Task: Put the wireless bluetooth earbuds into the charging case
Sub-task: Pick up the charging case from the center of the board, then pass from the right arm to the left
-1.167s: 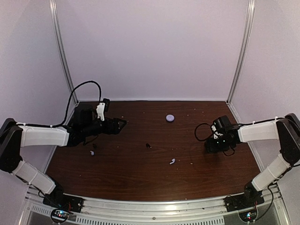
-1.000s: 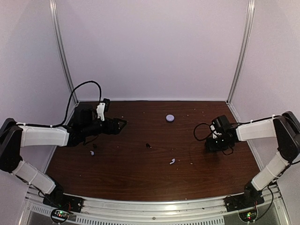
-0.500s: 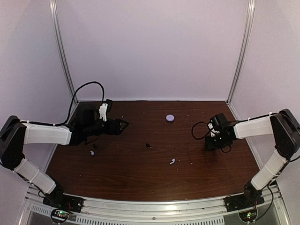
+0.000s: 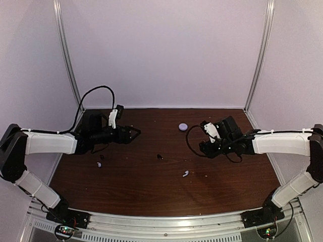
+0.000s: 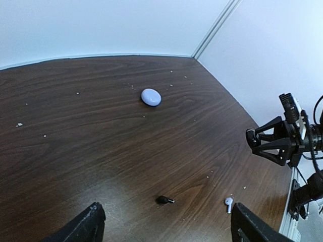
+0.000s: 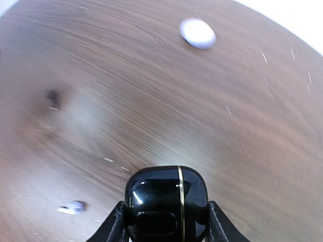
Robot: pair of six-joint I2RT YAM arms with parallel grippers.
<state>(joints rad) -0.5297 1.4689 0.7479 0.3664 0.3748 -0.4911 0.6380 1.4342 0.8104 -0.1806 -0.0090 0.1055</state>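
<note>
Since the earlier frames the right gripper [image 6: 166, 227] has swung in from the right edge toward mid-table, and I see it clamped on a glossy black pod [image 6: 166, 194]. My left gripper [image 5: 166, 231] edged forward, fingers spread wide, nothing between them. The charging case [image 4: 183, 127] sits far-middle on the table [image 4: 151, 194], apart from both grippers. The first earbud [image 4: 185, 174] lies centre-front and the second earbud [image 4: 100, 164] under the left arm, with a small black object [image 4: 160, 157] between them.

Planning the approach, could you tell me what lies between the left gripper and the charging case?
In the top view, only bare tabletop separates the left gripper and the charging case.
</note>
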